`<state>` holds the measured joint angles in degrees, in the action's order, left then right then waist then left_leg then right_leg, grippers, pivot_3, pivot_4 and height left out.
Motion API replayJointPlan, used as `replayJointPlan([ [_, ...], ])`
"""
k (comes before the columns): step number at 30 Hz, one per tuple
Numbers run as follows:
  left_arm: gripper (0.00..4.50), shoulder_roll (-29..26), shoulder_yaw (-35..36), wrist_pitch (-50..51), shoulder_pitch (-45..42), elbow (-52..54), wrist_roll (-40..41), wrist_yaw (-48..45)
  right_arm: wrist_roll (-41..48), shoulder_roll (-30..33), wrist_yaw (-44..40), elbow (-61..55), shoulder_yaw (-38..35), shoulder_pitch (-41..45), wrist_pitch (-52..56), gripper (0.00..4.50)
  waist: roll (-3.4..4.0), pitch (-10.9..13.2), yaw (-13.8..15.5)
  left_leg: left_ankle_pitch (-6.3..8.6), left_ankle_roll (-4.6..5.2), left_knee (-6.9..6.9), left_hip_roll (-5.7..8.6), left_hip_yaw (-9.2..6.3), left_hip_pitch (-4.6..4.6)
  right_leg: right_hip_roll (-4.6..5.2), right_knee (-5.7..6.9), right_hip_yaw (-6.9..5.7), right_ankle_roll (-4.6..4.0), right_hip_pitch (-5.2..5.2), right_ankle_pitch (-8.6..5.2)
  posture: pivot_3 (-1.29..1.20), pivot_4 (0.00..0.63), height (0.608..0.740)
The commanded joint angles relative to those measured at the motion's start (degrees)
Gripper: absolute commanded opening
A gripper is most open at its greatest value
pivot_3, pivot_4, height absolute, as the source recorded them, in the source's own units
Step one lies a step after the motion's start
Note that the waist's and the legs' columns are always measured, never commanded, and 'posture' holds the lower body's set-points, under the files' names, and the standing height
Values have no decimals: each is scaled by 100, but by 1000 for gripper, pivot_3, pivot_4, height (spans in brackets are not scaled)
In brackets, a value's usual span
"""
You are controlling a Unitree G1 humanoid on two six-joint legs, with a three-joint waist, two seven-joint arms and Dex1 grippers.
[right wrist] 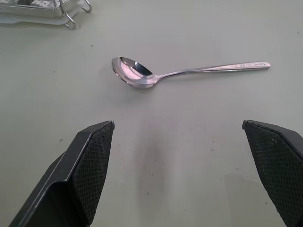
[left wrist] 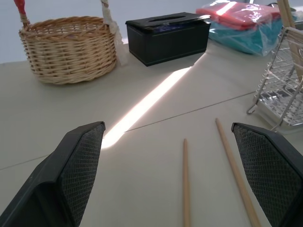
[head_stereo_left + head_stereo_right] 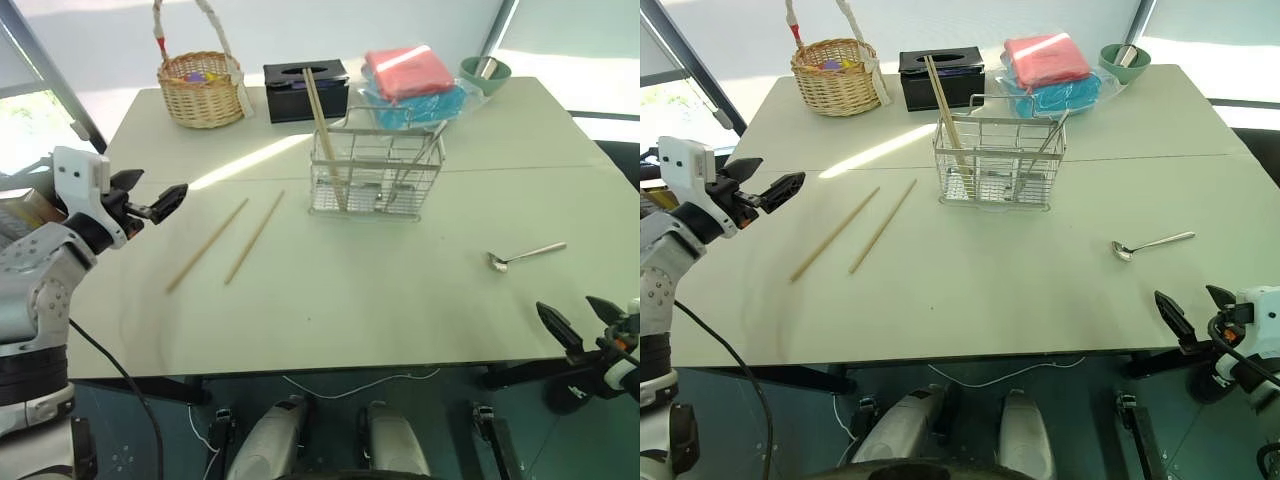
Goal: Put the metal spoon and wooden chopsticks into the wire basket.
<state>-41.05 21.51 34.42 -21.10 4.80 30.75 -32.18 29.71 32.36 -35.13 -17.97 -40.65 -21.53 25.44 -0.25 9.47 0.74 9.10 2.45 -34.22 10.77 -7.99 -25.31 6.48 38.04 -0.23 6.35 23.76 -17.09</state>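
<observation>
The table (image 3: 420,310) is wide and pale, and most of its near half is bare, with free room between the near edge and the things on it. The left gripper (image 3: 150,198) hangs over the left edge with its fingers spread wide and nothing between them. The right gripper (image 3: 1192,312) sits at the near right edge, just past the rim, also spread wide and empty.

The two wooden chopsticks (image 3: 228,241) lie flat on the left part of the table, side by side but apart, slanting toward the far right; in the left wrist view they lie just ahead of the open fingers (image 2: 71,175). The metal spoon (image 3: 524,254) lies flat on the right part, well apart from the chopsticks, its bowl toward the middle of the table and its handle toward the right edge, with bare surface all round it.

The wire basket (image 3: 375,172) stands upright past the middle, between the chopsticks and the spoon and farther back. Another pair of sticks (image 3: 324,130) leans inside it, jutting above its rim.

Along the far edge stand a wicker basket (image 3: 203,88) with a tall handle, a black box (image 3: 306,90), a bag of red and blue cloths (image 3: 415,85) and a green bowl (image 3: 485,71), all behind the wire basket.
</observation>
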Motion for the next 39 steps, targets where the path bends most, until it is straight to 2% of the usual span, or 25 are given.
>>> replayJointPlan([
  [1, 4500, -78, 93, -70, -106, 173, 22, -31, 43, 35, 35, -153, -31, 38, -103, 4490, 0, 0, 0, 0, 0, 0, 0, 0, 0, 0, 0, 0, 0, 0, 0, 0, 150, 725],
  [18, 4500, -139, -50, 22, -119, 283, -7, -205, -14, 144, 49, -73, -47, 113, -130, 4490, 0, 0, -1, 0, 0, 0, 0, 0, 1, 0, 0, 0, 0, 0, 0, 0, 150, 725],
  [25, 4500, -116, -127, 226, -172, 588, 257, -445, -107, 521, -118, 68, 63, 417, -151, 4490, 0, 0, -2, 0, 0, -1, 0, 1, 2, 0, 1, 0, 0, -1, 1, 0, 150, 725],
  [31, 4500, -316, -499, 504, -130, 940, 556, -1114, -361, 1289, -759, 310, 380, 754, -387, 4490, 1, -1, -11, -1, 0, -3, 0, 3, 2, 0, 1, 0, 1, -3, 1, 0, 150, 725],
  [36, 4500, -658, -1174, 493, -151, 1357, 681, -2103, -680, 2440, -1915, 635, 1009, 1252, -889, 4490, 3, 0, -16, -1, 0, -8, 0, 7, 2, 2, -1, -1, 0, -6, 1, 0, 150, 725],
  [39, 4500, -642, -1543, 362, -403, 1339, 565, -2399, -871, 3122, -2724, 1188, 1538, 1824, -1332, 4490, 3, 3, -19, -1, 0, -12, -4, 17, 4, 7, -2, -3, 0, -13, 1, 0, 150, 725],
])
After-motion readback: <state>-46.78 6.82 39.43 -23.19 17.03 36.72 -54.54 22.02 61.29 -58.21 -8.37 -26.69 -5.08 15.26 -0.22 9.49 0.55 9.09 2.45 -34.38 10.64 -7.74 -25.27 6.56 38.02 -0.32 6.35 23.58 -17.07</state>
